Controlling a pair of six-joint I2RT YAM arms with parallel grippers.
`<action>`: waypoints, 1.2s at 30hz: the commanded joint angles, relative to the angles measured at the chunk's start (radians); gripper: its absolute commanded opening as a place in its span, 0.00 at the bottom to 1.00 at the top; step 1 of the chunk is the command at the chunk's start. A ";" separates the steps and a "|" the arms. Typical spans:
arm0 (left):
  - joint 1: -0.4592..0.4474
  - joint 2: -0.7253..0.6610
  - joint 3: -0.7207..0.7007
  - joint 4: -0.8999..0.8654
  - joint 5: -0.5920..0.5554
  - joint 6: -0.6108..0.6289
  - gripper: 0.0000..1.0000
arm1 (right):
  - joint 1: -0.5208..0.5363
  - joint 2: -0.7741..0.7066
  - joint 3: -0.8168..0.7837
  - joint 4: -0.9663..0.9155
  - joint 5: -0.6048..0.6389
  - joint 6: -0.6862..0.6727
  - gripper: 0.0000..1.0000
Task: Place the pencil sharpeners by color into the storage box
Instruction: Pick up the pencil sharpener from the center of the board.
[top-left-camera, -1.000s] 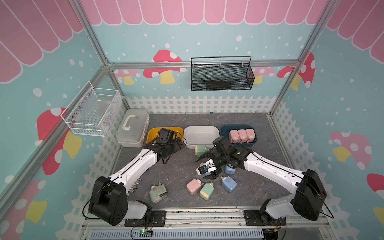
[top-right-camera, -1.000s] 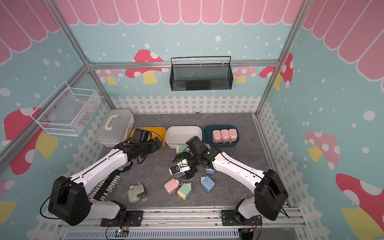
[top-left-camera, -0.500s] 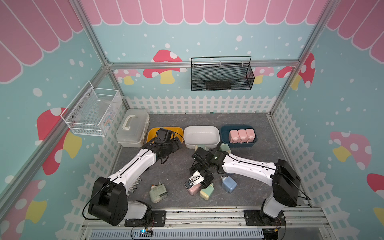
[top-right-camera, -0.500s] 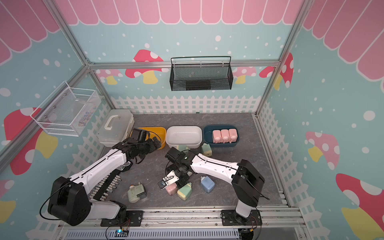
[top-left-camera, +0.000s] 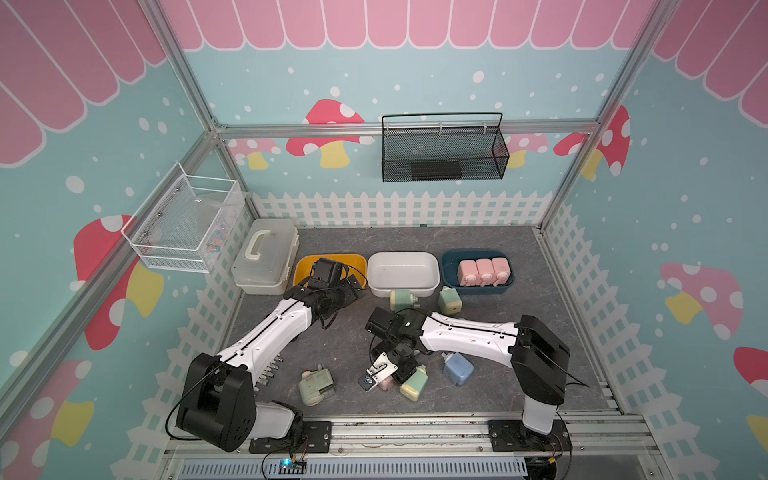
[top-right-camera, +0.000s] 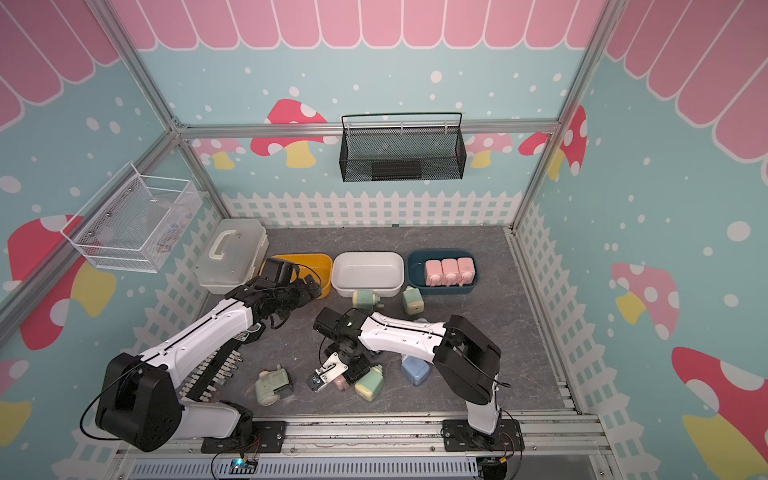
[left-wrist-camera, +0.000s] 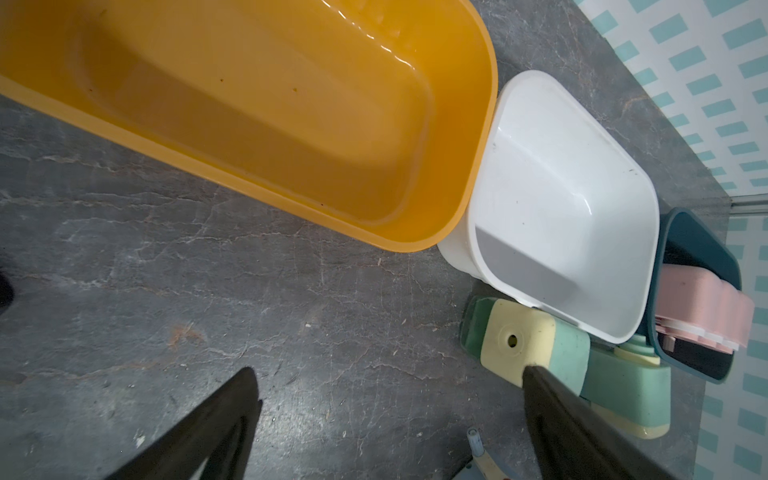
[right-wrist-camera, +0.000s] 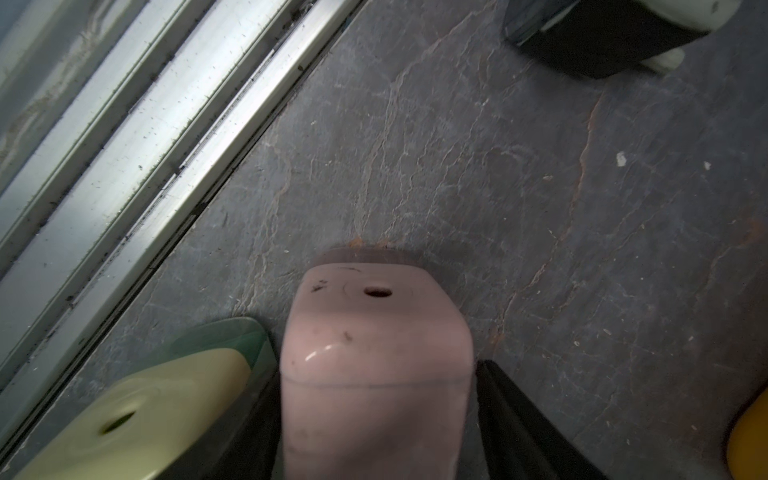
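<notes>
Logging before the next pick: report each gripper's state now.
Left gripper: open, empty.
Right gripper: jaws flank the pink sharpener; grip cannot be told.

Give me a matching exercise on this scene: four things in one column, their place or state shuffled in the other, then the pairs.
1. dark blue bin
2. blue sharpener
3. right gripper
4. left gripper

A. open, by the yellow bin
B. holds three pink sharpeners
C. lies on the grey mat
D. jaws either side of a loose pink sharpener

Pairs: 1-B, 2-C, 3-D, 4-A
</notes>
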 joint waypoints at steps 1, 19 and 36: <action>0.007 -0.009 -0.015 0.012 0.002 0.011 0.99 | 0.012 0.028 0.029 -0.042 0.005 0.012 0.69; 0.014 0.000 -0.017 0.012 0.001 0.014 0.99 | 0.011 0.039 0.130 -0.171 -0.046 -0.027 0.03; 0.018 0.015 -0.014 0.013 0.013 0.012 0.99 | -0.035 -0.009 0.185 -0.168 -0.069 0.046 0.00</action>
